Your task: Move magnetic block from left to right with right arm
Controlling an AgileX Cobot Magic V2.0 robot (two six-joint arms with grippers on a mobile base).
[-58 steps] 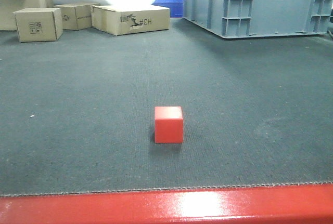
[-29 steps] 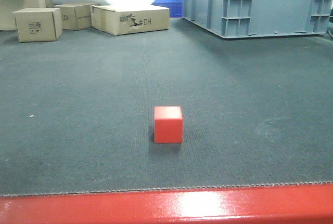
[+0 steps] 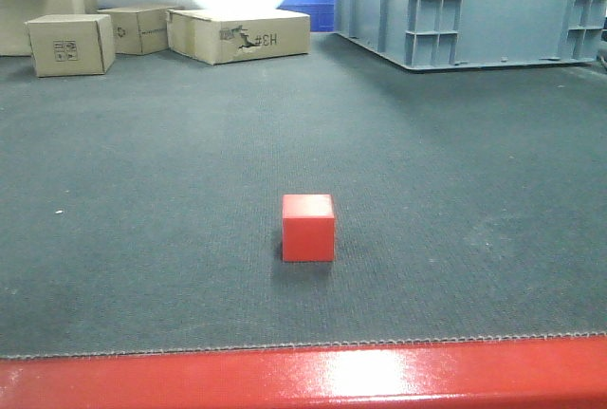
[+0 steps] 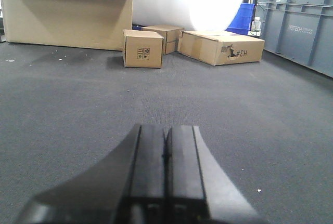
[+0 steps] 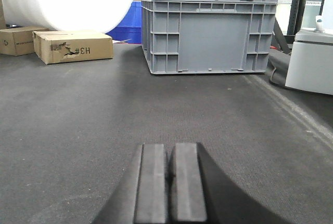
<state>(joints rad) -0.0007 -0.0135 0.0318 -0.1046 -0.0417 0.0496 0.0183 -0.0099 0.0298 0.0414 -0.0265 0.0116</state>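
Magnetic block (image 3: 308, 228) resting flat on dark grey carpet (image 3: 171, 191), alone near the front edge, just behind the glossy red strip (image 3: 303, 376) across the bottom of the front-facing view. Roughly centred left to right. Upright, one face square to the camera, top face showing as a lighter band. Close to a cube, so no clear long axis to speak of; edges running parallel to the red strip, not skewed. Nothing touching it, neither arm visible in that view.

Left gripper (image 4: 166, 156) well above bare carpet in its wrist view, black fingers (image 4: 148, 167) pressed together with only a thin seam between, clenched on nothing. Ahead of it, well apart, a small cardboard box (image 4: 142, 48) with printed symbols, a long torn box marked "#3H" (image 4: 221, 47) and a large tan carton (image 4: 67, 11) at the back left.

Right gripper (image 5: 167, 187) nearly closed and empty, pads (image 5: 151, 187) a narrow gap apart, well above the carpet. Facing a big grey plastic crate (image 5: 210, 21) well ahead, a blue bin (image 5: 127, 24) behind to its left, a pale grey container (image 5: 312, 60) at far right. Block not seen in either wrist view.
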